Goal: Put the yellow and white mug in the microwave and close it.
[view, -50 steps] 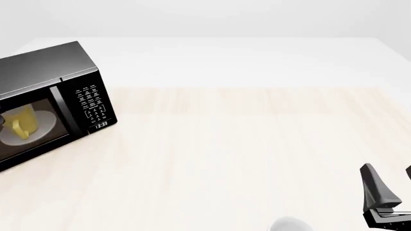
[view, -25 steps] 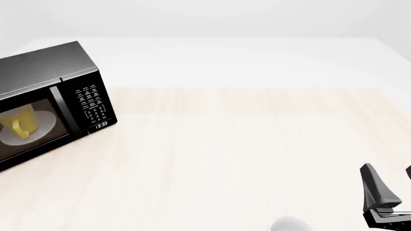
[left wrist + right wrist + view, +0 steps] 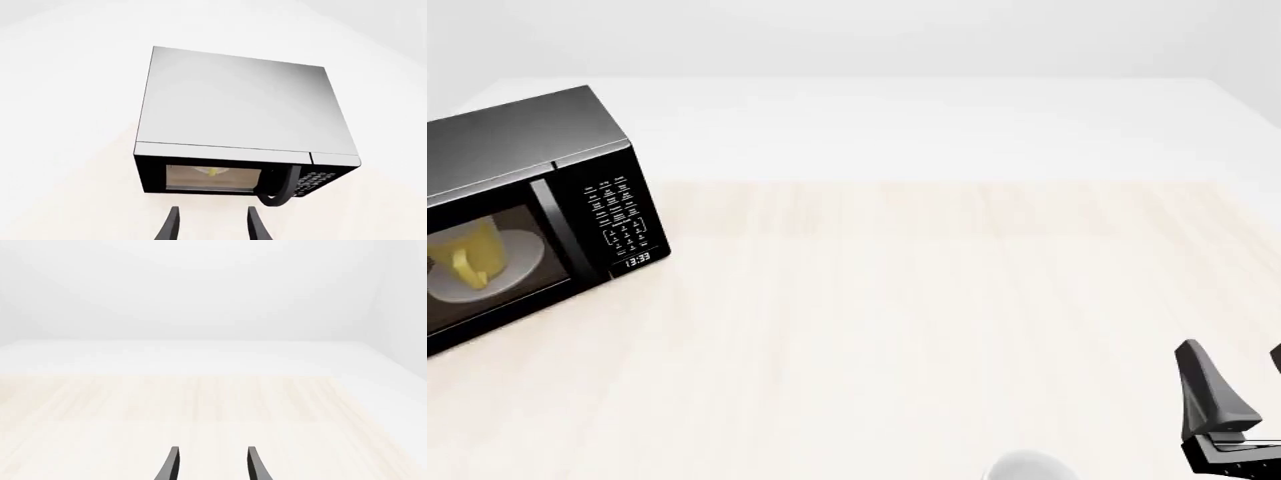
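Observation:
The black microwave [image 3: 521,200] stands at the table's far left with its door shut. Through the door window I see the yellow and white mug [image 3: 467,258] on the white turntable plate [image 3: 521,250]. In the left wrist view the microwave [image 3: 240,110] is seen from above and in front, with a bit of yellow mug [image 3: 212,172] behind the glass. My left gripper [image 3: 212,227] is open and empty, a short way in front of the door; it is out of the front view. My right gripper [image 3: 1241,375] is open and empty at the near right, and it also shows in the right wrist view [image 3: 211,465].
An all-white rounded object [image 3: 1028,467] peeks in at the table's near edge, left of my right gripper. The microwave's curved door handle [image 3: 283,187] and button panel [image 3: 621,220] face the table's middle. Pale wooden tabletop [image 3: 934,300] stretches between microwave and right gripper.

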Robot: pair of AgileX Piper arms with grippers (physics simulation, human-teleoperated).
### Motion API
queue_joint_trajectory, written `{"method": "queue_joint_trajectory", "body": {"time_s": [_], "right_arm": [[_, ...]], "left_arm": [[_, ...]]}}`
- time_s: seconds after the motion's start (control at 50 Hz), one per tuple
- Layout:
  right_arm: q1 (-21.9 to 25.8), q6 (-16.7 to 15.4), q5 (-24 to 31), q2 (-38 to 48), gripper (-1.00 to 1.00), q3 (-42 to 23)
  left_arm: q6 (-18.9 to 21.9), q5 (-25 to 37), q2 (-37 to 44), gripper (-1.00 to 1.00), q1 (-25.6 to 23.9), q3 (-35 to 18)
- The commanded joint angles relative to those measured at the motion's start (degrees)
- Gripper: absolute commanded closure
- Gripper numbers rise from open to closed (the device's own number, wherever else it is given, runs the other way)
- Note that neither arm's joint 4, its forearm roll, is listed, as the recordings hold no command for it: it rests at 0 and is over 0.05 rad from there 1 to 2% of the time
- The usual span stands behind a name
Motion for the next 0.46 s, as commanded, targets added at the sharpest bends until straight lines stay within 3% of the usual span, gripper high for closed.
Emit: {"method": "queue_joint_trajectory", "body": {"time_s": [0.02,0.06,0.32,0.46], "right_arm": [[0.0,0.0,0.0,0.0,-1.00,0.0],[0.0,0.0,0.0,0.0,-1.00,0.0],[0.0,0.0,0.0,0.0,-1.00,0.0],[0.0,0.0,0.0,0.0,-1.00,0.0]], "left_arm": [[-0.1,6.0,-5.2,-1.00,0.1,-4.0],[2.6,6.7,-7.5,-1.00,0.5,-5.3],[4.3,11.9,-11.7,-1.00,1.5,-9.6],[4.6,13.5,-14.0,-1.00,3.2,-9.2]]}}
